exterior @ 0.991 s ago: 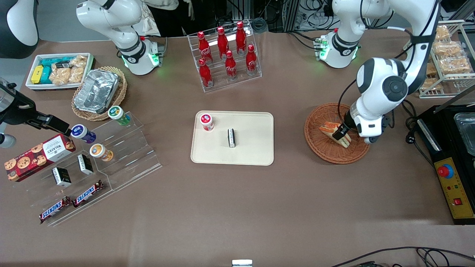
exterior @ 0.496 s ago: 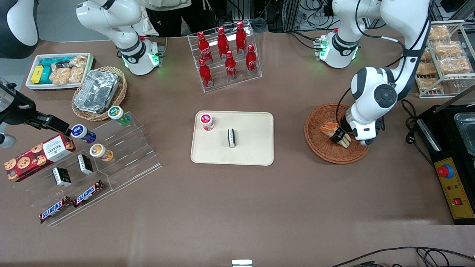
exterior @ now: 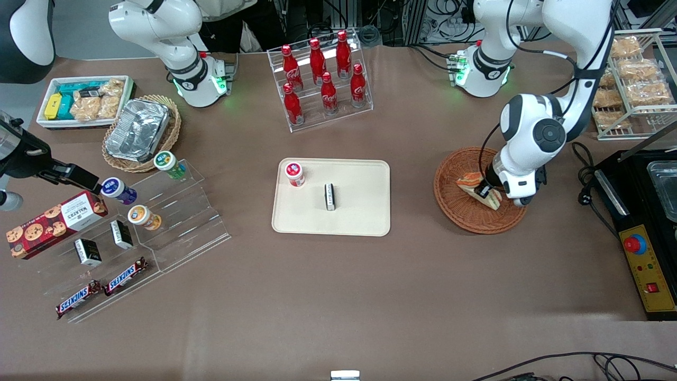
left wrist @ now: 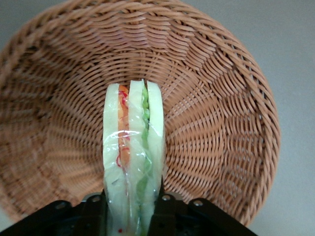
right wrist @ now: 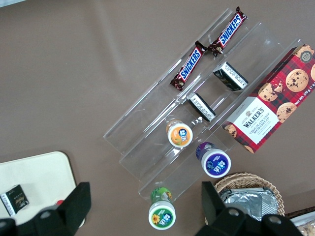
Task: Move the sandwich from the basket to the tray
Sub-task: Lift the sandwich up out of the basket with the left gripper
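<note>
The sandwich [exterior: 468, 182], a wrapped white-bread wedge with orange, red and green layers, lies in the reddish-brown wicker basket [exterior: 450, 203]. My left gripper [exterior: 482, 191] reaches down into the basket and is shut on the sandwich. In the left wrist view the sandwich [left wrist: 133, 142] stands on edge between the two black fingers [left wrist: 166, 206], which press its bread sides, with the basket [left wrist: 221, 123] weave all around it. The cream tray [exterior: 359, 214] lies at the table's middle, a short way from the basket toward the parked arm's end.
On the tray stand a red-capped jar [exterior: 294, 173] and a small black box [exterior: 330, 197]. A clear rack of red cola bottles [exterior: 322, 79] stands farther from the camera. A black machine [exterior: 642, 233] and a wire rack of snack bags [exterior: 634, 84] flank the basket.
The arm's wrist and elbow have drawn in closer over the basket. The gripper has moved down and closed on the sandwich, which has shifted slightly between the fingers.
</note>
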`<state>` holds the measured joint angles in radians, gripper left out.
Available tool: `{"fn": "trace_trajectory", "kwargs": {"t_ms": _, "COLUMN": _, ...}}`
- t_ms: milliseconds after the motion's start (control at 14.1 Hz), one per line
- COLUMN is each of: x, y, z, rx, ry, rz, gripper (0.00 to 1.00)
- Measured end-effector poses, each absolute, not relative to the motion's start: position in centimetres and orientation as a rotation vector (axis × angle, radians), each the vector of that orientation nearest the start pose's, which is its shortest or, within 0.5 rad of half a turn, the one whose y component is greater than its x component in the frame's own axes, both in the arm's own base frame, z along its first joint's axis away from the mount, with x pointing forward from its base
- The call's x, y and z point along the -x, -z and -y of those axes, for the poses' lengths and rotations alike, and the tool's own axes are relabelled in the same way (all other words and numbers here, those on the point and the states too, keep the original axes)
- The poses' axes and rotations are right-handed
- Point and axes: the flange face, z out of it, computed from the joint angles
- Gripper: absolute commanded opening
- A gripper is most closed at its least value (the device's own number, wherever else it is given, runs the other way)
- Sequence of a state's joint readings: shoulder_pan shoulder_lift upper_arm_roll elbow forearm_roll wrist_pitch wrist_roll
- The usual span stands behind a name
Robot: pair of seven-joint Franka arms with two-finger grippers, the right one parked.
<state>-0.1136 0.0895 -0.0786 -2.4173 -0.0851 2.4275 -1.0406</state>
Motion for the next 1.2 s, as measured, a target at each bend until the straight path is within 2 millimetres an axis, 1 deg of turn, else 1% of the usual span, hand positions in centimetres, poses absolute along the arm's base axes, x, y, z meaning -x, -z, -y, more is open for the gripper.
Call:
{"fn": "trace_trajectory", "kwargs": {"t_ms": 142, "x": -48.2, "y": -30.4, "z": 9.5, "rx": 2.809, "ry": -0.196, "rz": 1.370, "gripper": 0.03}}
{"fn": "trace_trajectory", "kwargs": {"t_ms": 283, "x": -49.3, "y": -35.0, "z": 9.9, "rx": 2.807, "ry": -0.228, "rz": 1.348, "gripper": 0.03}}
{"fn": "trace_trajectory", "kwargs": {"t_ms": 354, "x": -50.0, "y": -37.5, "z": 10.1, "rx": 2.810, "ry": -0.246, "rz": 1.327, "gripper": 0.00}}
{"fn": "trace_trajectory", "kwargs": {"t_ms": 425, "x": -50.6, "y": -39.8, "z": 10.3, "rx": 2.818, "ry": -0.260, "rz": 1.302, "gripper": 0.00}}
{"fn": "trace_trajectory", "kwargs": {"t_ms": 496, "x": -51.1, "y": -41.8, "z": 10.3, "rx": 2.830, "ry": -0.266, "rz": 1.276, "gripper": 0.00}}
{"fn": "trace_trajectory", "kwargs": {"t_ms": 637, "x": -52.1, "y": -45.0, "z": 10.2, "rx": 2.867, "ry": -0.262, "rz": 1.216, "gripper": 0.00}}
{"fn": "trace_trajectory", "kwargs": {"t_ms": 779, "x": -52.6, "y": -47.3, "z": 10.0, "rx": 2.902, "ry": -0.254, "rz": 1.160, "gripper": 0.00}}
{"fn": "trace_trajectory", "kwargs": {"t_ms": 920, "x": -52.9, "y": -48.8, "z": 9.9, "rx": 2.922, "ry": -0.243, "rz": 1.122, "gripper": 0.00}}
{"fn": "trace_trajectory", "kwargs": {"t_ms": 1062, "x": -52.9, "y": -49.3, "z": 9.9, "rx": 2.932, "ry": -0.250, "rz": 1.043, "gripper": 0.00}}
{"fn": "trace_trajectory", "kwargs": {"t_ms": 1204, "x": -52.3, "y": -49.5, "z": 10.2, "rx": 2.957, "ry": -0.316, "rz": 0.865, "gripper": 0.00}}
